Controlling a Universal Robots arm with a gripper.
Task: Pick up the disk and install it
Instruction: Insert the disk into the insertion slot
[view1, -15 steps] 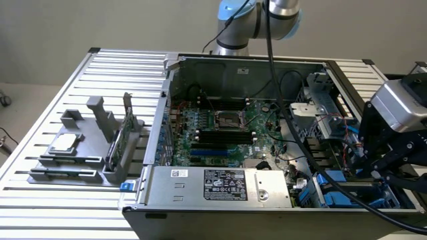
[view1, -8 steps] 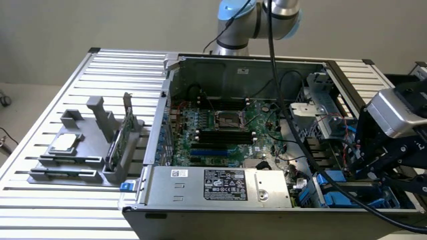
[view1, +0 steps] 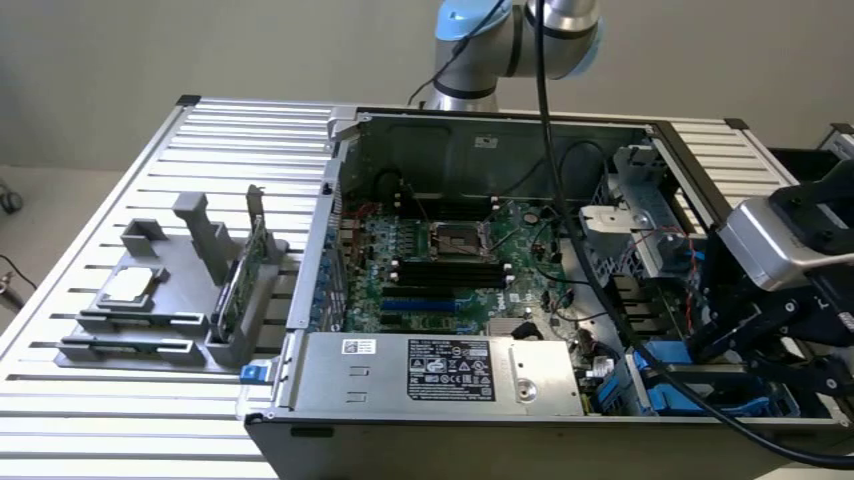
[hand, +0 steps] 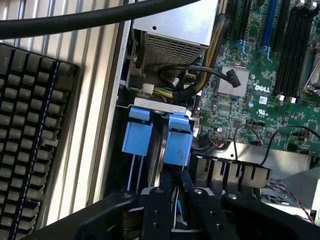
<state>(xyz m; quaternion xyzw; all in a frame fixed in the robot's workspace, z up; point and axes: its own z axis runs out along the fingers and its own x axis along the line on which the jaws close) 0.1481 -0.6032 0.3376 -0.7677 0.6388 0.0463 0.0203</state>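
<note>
- Grip: gripper (hand: 175, 182) with its fingers (hand: 159, 205) drawn nearly together on the disk (hand: 179, 142). I read a sliver of blue rail between them, so I take the disk as held, edge-on.
- Position: the disk stands in the drive bay at a corner of the computer case (view1: 400, 440), beside the power supply (view1: 441, 370). Its blue end sits just beside a second blue carrier (hand: 136, 137). I judge it partly seated; how deep, I cannot tell.
- Hazard 1: a slight tilt would jam the rails against the bay guides or rub the neighbouring carrier.
- Hazard 2: loose black cables (hand: 200, 72) lie near the bay, over the motherboard (hand: 260, 60). A sideways drift could snag them.
- Hazard 3: the hold looks narrow, on one end. Hard pushing could let the disk slip between the fingers.
- Surroundings: keyboard (hand: 30, 150) on the slatted surface (hand: 100, 100), apart from the case.
</note>
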